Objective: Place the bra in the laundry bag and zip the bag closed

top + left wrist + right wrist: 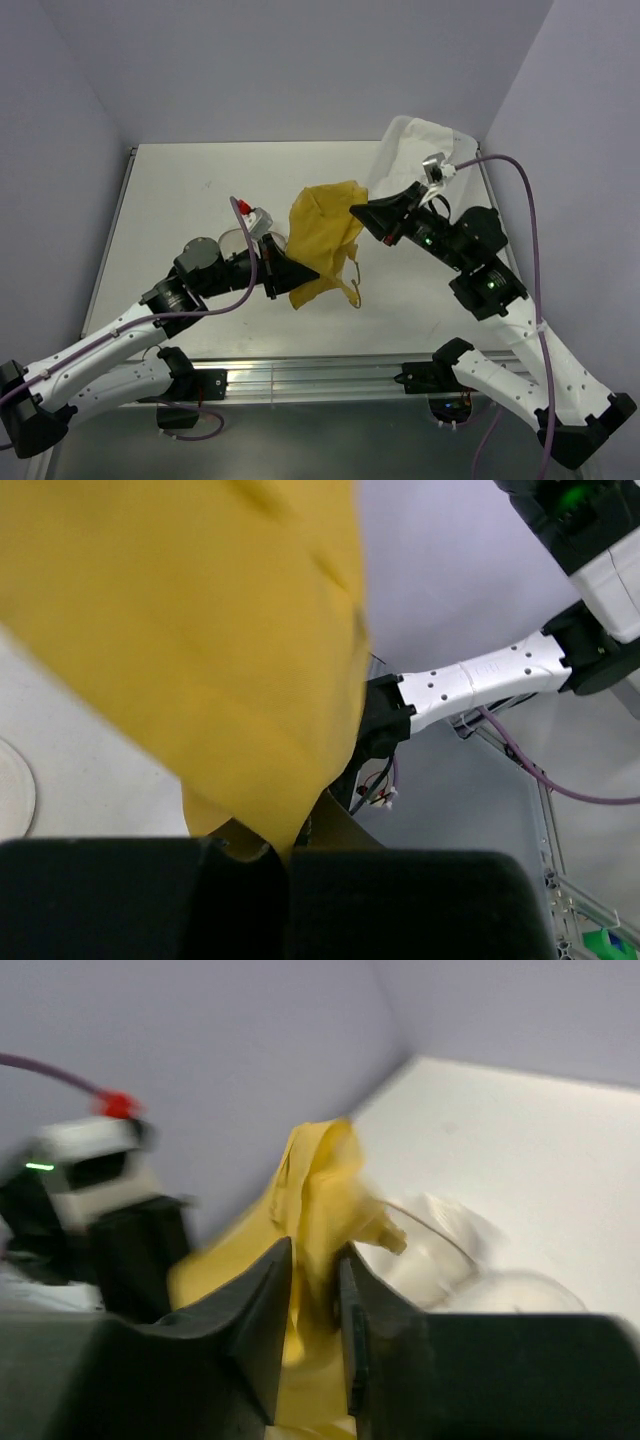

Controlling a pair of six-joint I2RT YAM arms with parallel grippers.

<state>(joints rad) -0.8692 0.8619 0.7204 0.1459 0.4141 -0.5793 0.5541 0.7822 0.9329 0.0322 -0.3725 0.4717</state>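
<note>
The yellow bra (pixel 322 235) hangs stretched between both grippers above the table. My left gripper (pixel 305 272) is shut on its lower left edge; in the left wrist view the fabric (pixel 200 630) fills the upper left and is pinched at the closed jaws (pixel 275 855). My right gripper (pixel 355 212) is opening on its upper right part; the right wrist view shows cloth (pixel 315 1190) between the fingers (pixel 315 1255). The round translucent laundry bag (pixel 232 241) lies on the table behind the left wrist, partly hidden. In the right wrist view it (pixel 445 1245) lies to the right of the bra.
A white plastic tray (pixel 415 150) leans in the back right corner, just behind the right arm. The table (pixel 180 190) is white, walled on three sides. The right arm's white link (pixel 480 680) crosses the left wrist view.
</note>
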